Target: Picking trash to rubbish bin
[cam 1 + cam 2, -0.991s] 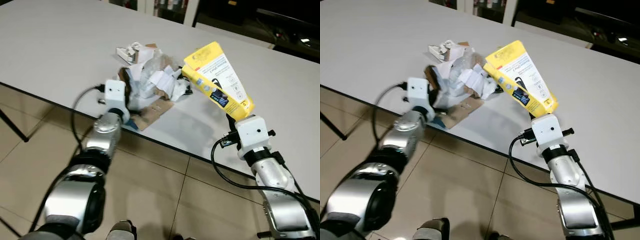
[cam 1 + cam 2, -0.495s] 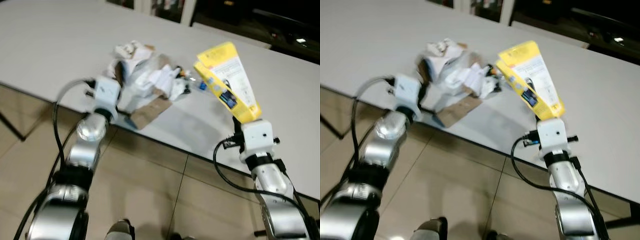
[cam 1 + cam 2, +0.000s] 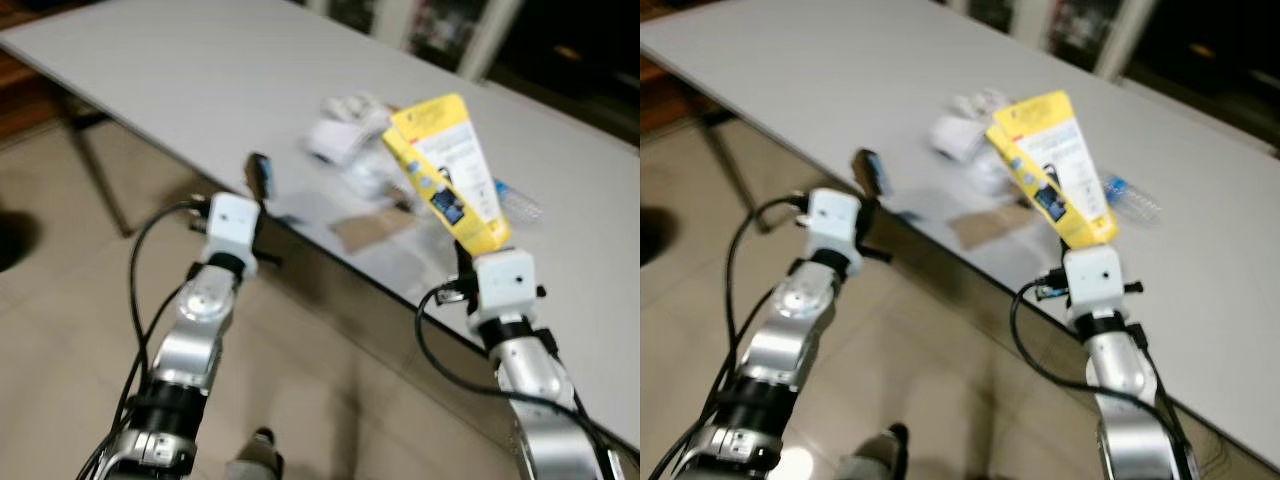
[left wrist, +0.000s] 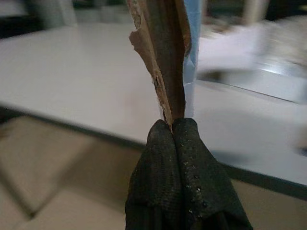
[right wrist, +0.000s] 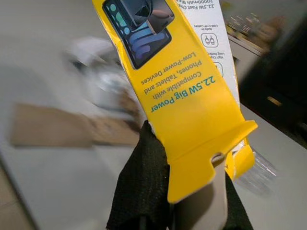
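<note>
Step in hand, as I read it: pick-up is done on both sides, carry to the bin is next. A dark rubbish bin shows only partly at the left edge, on the floor, so its contents can't be told; next move calls for turning away from the counter [image 3: 150, 70], reaching the bin, then letting go over its mouth w/o snagging the long box on the rim.

Right end effector [image 3: 462, 250] is clamped on the yellow charger box [image 3: 448, 170], holding it upright by its low end, at about 3 o'clock in the head views, above the counter edge. Right wrist view: black fingers [image 5: 139, 187] pinch the box's hang-tab end, print reads upside down.

Left end effector [image 4: 173, 125] is closed tight on a thin brown cardboard scrap w/ a blue strip [image 4: 169, 52], pads pressed together at its lower tip. In the head views that scrap stands up from the left wrist at about 9–10 o'clock, just off the counter edge, over the floor [image 3: 60, 300].

Still left on the counter, approx 12 o'clock: crumpled white paper [image 3: 345, 135], a flat brown card piece [image 3: 372, 228], and what looks like clear plastic [image 3: 518, 200] at 2 o'clock. Views are blurred, so finer detail can't be told. More trips likely needed.
</note>
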Motion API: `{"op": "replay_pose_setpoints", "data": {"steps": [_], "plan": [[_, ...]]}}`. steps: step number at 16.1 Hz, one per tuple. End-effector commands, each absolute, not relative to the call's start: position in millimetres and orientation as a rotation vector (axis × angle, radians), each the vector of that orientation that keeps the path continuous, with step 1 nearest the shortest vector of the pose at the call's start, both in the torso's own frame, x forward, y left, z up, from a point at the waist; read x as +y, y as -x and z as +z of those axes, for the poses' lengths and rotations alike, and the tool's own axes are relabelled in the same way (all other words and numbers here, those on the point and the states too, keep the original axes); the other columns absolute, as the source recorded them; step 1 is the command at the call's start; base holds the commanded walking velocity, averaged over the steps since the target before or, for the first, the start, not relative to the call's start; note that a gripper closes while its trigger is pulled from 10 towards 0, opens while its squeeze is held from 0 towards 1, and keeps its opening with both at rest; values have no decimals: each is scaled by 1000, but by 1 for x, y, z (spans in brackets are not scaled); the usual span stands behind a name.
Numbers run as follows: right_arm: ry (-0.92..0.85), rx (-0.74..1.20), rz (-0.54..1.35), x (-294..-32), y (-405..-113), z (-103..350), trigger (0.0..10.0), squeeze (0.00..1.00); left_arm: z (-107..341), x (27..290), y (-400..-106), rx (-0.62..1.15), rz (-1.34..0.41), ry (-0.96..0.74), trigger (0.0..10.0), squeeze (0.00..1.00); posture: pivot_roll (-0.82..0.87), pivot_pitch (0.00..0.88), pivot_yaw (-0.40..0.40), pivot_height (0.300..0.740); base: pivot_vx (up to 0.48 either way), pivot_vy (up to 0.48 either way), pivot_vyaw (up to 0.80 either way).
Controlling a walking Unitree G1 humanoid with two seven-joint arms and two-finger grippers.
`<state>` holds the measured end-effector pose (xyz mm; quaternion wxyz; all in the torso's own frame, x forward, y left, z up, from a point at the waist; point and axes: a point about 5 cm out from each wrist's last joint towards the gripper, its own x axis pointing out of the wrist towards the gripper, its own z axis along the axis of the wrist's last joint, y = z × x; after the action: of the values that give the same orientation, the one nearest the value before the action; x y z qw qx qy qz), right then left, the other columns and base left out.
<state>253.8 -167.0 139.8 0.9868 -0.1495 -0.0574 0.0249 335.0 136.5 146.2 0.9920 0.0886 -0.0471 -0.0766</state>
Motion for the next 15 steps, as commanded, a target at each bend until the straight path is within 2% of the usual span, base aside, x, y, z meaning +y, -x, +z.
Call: {"op": "replay_pose_setpoints", "data": {"steps": [1, 7, 15], "plan": [[302, -120, 15, -173, -251, 141, 10000, 0, 150, 126, -332, -120, -160, -164, 10000, 0, 254, 99, -110, 740, 0, 0, 800], [297, -123, 20, -171, -253, 141, 10000, 0, 154, 111, -333, -117, -195, -134, 10000, 0, 259, 97, -107, 740, 0, 0, 794], [286, -133, 14, -169, -255, 141, 10000, 0, 152, 112, -335, -95, -183, -130, 10000, 0, 258, 98, -99, 740, 0, 0, 787]]}}
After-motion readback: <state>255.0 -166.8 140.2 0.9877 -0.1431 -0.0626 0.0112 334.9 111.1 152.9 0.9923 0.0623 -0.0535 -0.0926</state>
